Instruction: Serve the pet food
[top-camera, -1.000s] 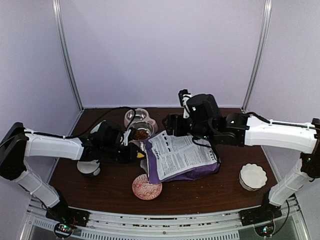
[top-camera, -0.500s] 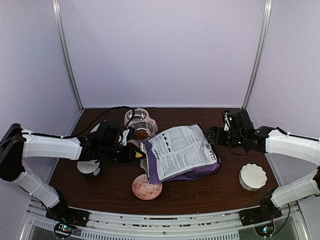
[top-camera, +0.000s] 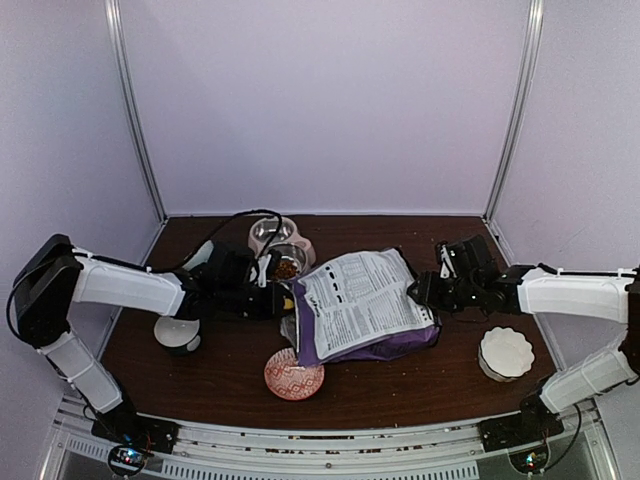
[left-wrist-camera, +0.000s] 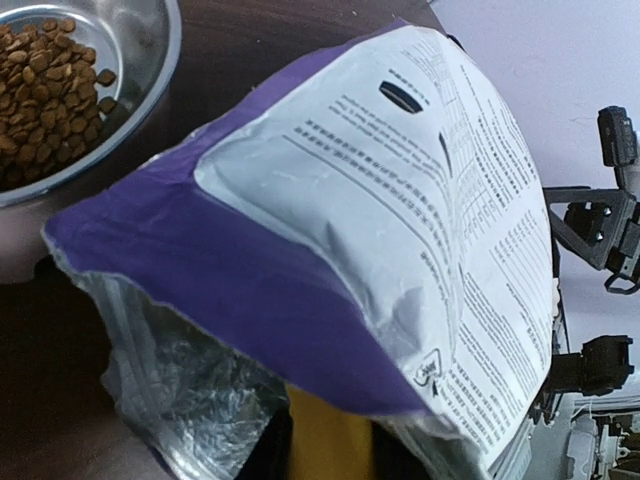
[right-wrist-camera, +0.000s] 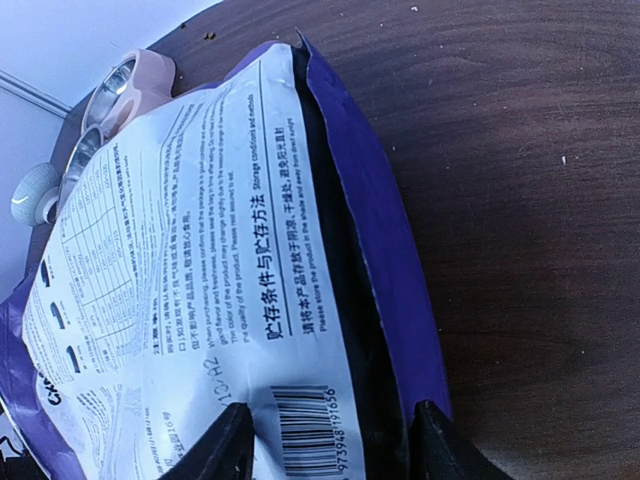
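Edged closer to bag with right gripper, jaws wide astride its bottom edge; gripping yellow scoop in left gripper at bag's mouth; kibble in steel bowl beside, on desk

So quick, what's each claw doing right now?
Left gripper: closed, apparently on the yellow scoop.
Right gripper: open, fingers straddling the purple bag at its bottom edge.
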